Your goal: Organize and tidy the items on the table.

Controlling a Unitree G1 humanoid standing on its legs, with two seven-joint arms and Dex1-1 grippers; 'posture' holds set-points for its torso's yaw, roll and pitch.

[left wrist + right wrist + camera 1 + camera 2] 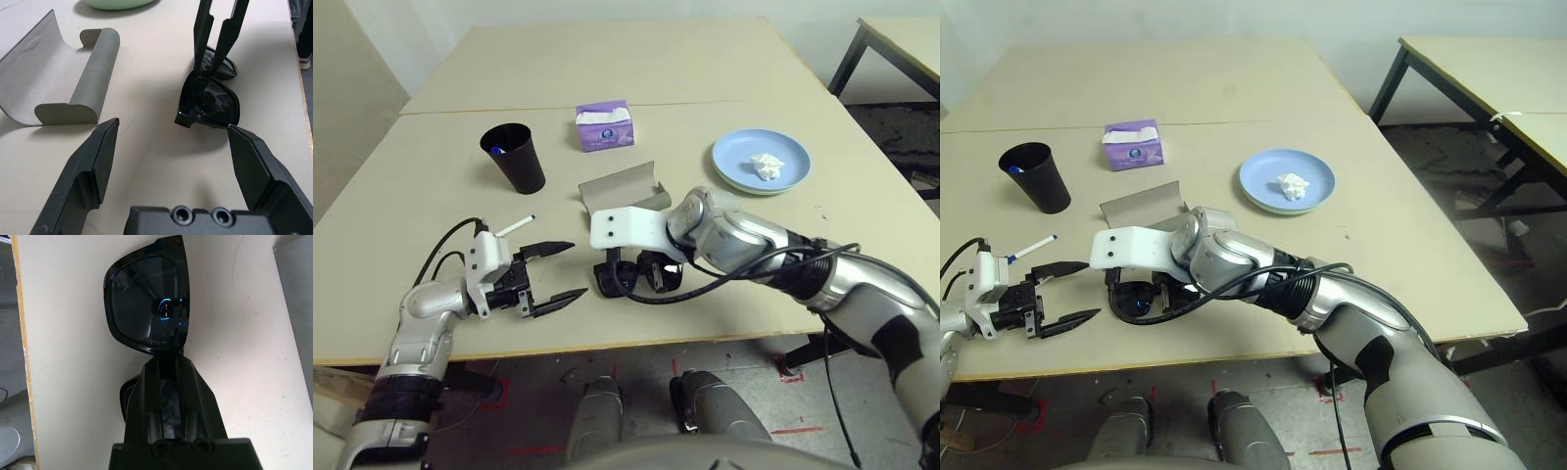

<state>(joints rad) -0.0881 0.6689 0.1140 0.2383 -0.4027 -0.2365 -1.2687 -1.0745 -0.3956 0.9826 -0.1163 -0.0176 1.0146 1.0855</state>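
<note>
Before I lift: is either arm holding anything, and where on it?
The right gripper is shut on the sunglasses, pinching the frame at the bridge between the two lenses. The left gripper is open and holds nothing.

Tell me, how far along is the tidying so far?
Partly done. One marker pen already stands in the black cup, and the crumpled tissue lies on the stacked plates. In hand: the right gripper is shut on the sunglasses. Left: getting them into the open grey case, and the second pen lying by the open left gripper.
</note>
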